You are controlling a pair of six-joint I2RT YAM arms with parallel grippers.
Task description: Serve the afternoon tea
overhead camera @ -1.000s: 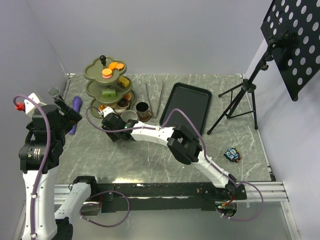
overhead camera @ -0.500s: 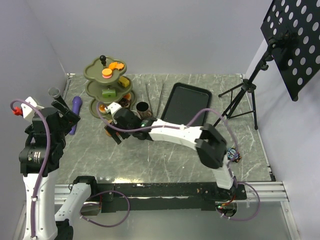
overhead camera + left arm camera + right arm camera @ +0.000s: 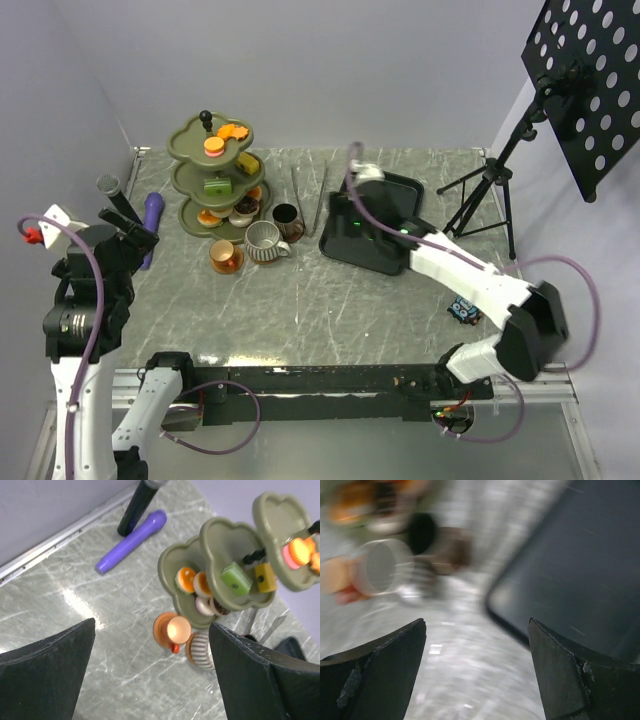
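The olive-green three-tier stand point(image 3: 213, 178) holds orange, pink, green and brown pastries point(image 3: 236, 577) at the back left. In front of it stand the copper cup point(image 3: 225, 256) on its saucer, the striped grey cup point(image 3: 263, 241) and the dark cup point(image 3: 286, 218). My right gripper point(image 3: 347, 220) hovers open and empty over the left edge of the black tray point(image 3: 388, 200), well apart from the cups; its wrist view is blurred. My left gripper point(image 3: 134, 237) hangs open and empty at the left, above bare table point(image 3: 125, 645), with the copper cup point(image 3: 178, 628) showing between its fingers far below.
Metal tongs point(image 3: 308, 195) lie between the dark cup and the tray. A purple tube point(image 3: 150, 222) and a black cylinder point(image 3: 112, 190) sit at the left edge. A tripod point(image 3: 482, 195) with a perforated black board point(image 3: 590, 80) stands at the right. A small toy point(image 3: 463, 309) lies front right.
My right gripper opened, left the copper cup standing beside the striped cup, and swung right to the tray's edge. The left arm has hardly moved.
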